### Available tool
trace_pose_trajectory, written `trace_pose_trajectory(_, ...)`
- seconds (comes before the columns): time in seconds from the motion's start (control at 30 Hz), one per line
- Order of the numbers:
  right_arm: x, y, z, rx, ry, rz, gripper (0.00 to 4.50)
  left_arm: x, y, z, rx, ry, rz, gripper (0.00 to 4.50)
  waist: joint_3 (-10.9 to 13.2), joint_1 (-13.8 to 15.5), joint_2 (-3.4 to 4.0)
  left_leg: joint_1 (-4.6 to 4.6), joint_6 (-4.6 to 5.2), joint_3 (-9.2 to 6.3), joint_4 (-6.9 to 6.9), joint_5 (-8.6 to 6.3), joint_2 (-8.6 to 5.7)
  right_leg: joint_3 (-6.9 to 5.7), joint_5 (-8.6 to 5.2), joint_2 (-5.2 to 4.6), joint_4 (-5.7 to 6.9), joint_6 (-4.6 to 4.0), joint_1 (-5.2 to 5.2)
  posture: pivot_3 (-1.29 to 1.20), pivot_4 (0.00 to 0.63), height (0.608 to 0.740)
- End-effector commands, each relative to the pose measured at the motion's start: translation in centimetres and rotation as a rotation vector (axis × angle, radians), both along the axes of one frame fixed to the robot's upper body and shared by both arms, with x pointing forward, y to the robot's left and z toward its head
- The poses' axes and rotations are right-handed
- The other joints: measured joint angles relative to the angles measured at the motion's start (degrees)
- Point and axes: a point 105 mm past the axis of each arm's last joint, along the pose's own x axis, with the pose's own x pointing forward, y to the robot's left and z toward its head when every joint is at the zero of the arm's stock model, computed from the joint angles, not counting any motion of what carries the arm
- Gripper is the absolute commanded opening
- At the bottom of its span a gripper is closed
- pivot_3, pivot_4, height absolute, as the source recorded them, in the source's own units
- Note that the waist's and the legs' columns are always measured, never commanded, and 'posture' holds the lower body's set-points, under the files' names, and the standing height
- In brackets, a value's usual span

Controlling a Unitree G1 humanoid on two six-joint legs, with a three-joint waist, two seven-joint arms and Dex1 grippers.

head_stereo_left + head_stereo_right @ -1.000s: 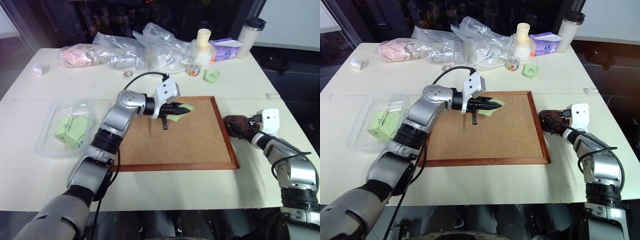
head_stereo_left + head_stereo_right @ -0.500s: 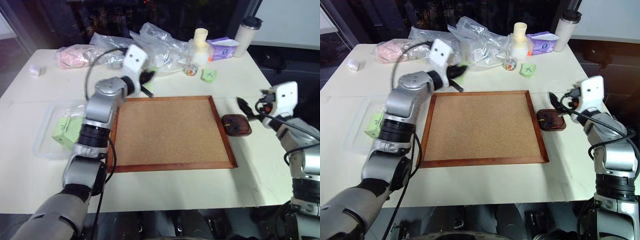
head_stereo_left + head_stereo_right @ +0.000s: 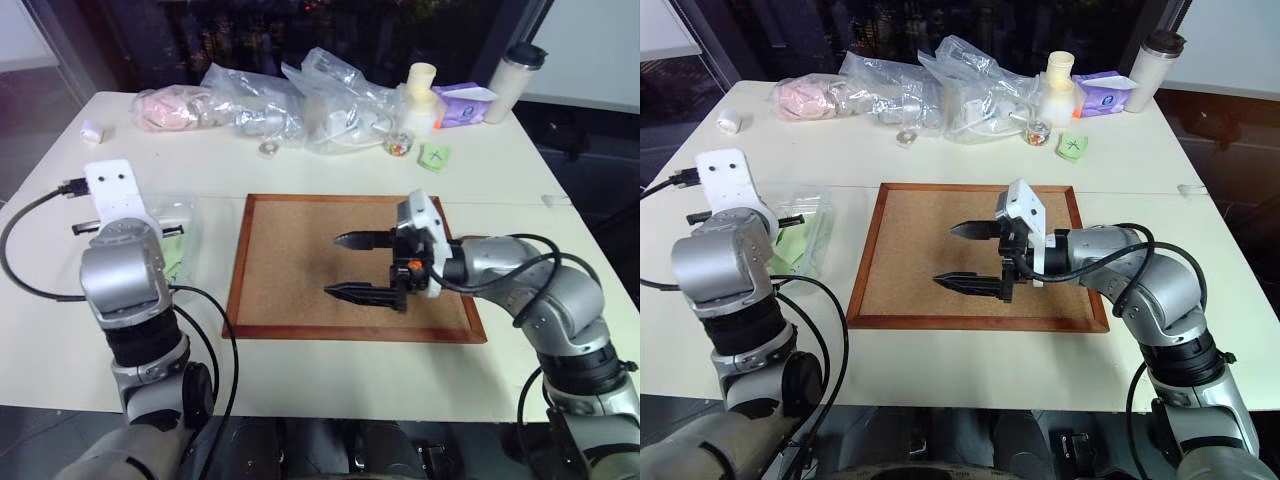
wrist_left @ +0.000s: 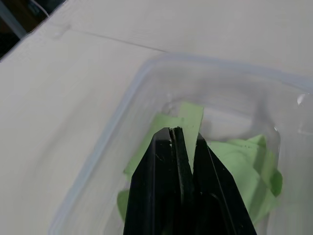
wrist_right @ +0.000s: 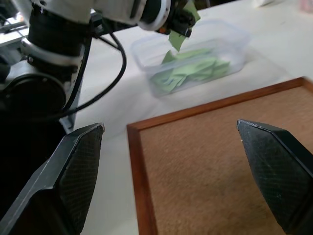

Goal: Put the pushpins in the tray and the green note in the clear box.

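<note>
1. Since a second ago, both arms are swinging left: my left gripper (image 5: 180, 19) is hanging over the clear box (image 5: 230, 36) at the desk's left, jaws pinching the green note (image 4: 188, 125).
2. My right gripper (image 3: 352, 265) is hovering over the corkboard (image 3: 290, 260), jaws wide apart, holding nothing.

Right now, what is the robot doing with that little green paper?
The left pincer is shut on the green note and holds it above the clear box, where other green notes already lie. It has not let go yet. The right pincer is open, with nothing in it, over the corkboard. Plastic bags and a small jar sit at the far side of the table.
</note>
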Motion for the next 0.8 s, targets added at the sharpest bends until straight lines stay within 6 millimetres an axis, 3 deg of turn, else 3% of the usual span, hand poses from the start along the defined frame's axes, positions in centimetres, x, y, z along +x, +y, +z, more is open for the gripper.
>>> trace_pose_trajectory(0.03,0.2,0.6,0.8,0.014,-0.052,0.032,4.5,-0.3,0.1,1.1,-0.013,-0.059,-0.001,0.93,0.0,-0.2,0.0,0.0,-0.01,-0.01,-0.01,0.0,0.01,0.0,0.0,0.01,0.01,0.0,-0.01,0.0,0.15,0.734)
trace_pose_trajectory(0.3,0.5,0.6,0.3,0.016,-0.05,0.015,4.5,-0.5,0.6,2.0,0.023,-0.097,-0.003,4.45,0.0,-0.3,0.0,0.0,-0.01,0.02,-0.04,0.0,0.02,0.01,0.0,0.0,0.0,-0.01,-0.04,0.0,0.15,0.734)
trace_pose_trajectory(0.43,0.8,-0.2,0.2,0.018,-0.045,-0.034,4.5,-0.2,0.0,3.4,-0.015,-0.206,-0.08,4.45,0.0,-0.2,0.0,0.0,-0.01,0.03,-0.04,0.0,0.02,0.01,0.0,-0.02,-0.01,-0.01,-0.04,0.0,0.15,0.734)
trace_pose_trajectory(0.57,0.8,-1.5,0.9,0.058,-0.035,-0.102,4.5,0.3,-1.0,6.2,0.006,-0.345,-0.265,4.45,0.0,-0.2,0.0,0.0,-0.01,0.05,-0.05,0.0,0.02,0.02,0.01,-0.03,-0.01,-0.01,-0.04,0.0,0.15,0.734)
trace_pose_trajectory(0.63,1.0,-2.8,1.6,0.099,-0.025,-0.176,4.5,0.9,-3.0,8.3,0.044,-0.41,-0.51,4.45,0.0,-0.2,-0.01,0.0,-0.02,0.03,-0.07,0.01,0.02,0.01,0.01,-0.02,-0.01,-0.02,-0.05,0.0,0.15,0.734)
trace_pose_trajectory(0.7,1.1,-3.9,1.9,0.128,-0.018,-0.249,4.5,0.4,-6.7,9.4,0.021,-0.435,-0.86,4.45,0.0,-0.3,0.0,0.02,-0.03,0.08,-0.1,0.0,0.02,0.03,0.01,-0.04,-0.02,-0.02,-0.05,0.0,0.15,0.734)
trace_pose_trajectory(0.73,1.1,-4.5,2.0,0.143,-0.014,-0.289,4.5,-0.7,-8.5,9.7,0.014,-0.44,-1.047,4.45,0.0,-0.2,0.0,0.04,-0.03,0.11,-0.11,0.0,0.02,0.03,0.01,-0.04,-0.04,-0.02,-0.05,0.0,0.15,0.734)
trace_pose_trajectory(0.8,1.1,-5.8,1.7,0.151,-0.008,-0.374,4.5,-1.6,-9.7,8.8,-0.023,-0.402,-1.216,4.45,0.0,-0.1,0.0,0.04,-0.03,0.1,-0.15,0.0,0.02,0.01,0.0,-0.05,-0.06,-0.03,-0.04,0.0,0.15,0.734)
